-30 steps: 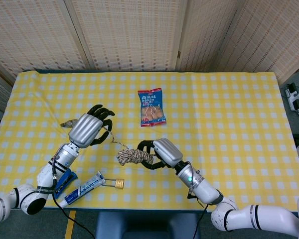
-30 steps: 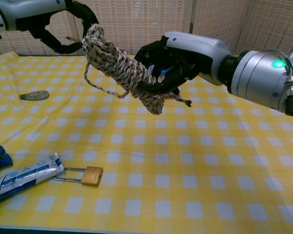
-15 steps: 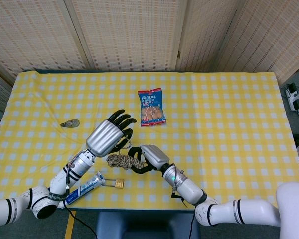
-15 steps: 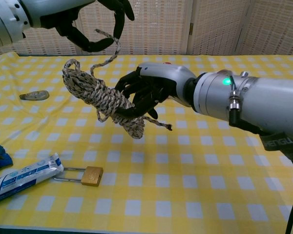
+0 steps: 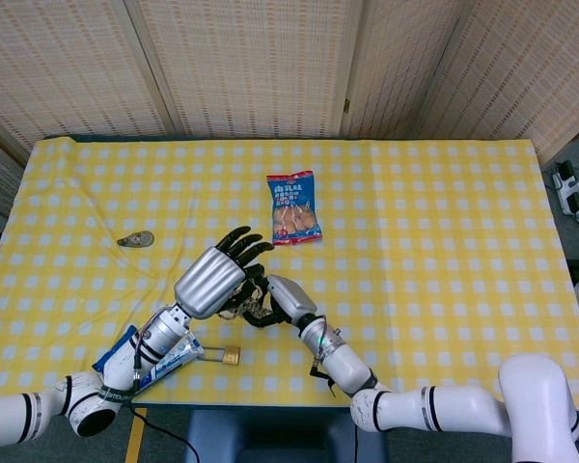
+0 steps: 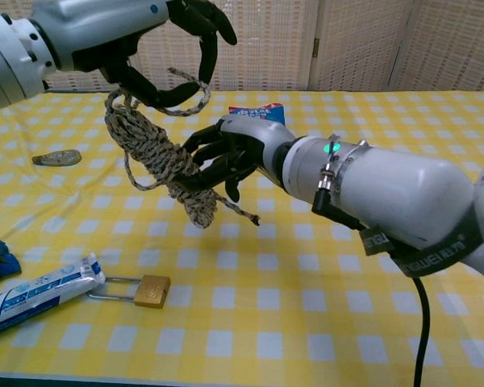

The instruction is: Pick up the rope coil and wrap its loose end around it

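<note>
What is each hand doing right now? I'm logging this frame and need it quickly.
Left hand: pinches the rope's loose end above the coil.
Right hand: grips the rope coil, lifted off the table.

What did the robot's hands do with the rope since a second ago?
The right hand kept gripping the rope coil and carried it left, toward the left hand, which swung in above the coil, holding the loose strand. The padlock, tube and snack bag stayed put.
</note>
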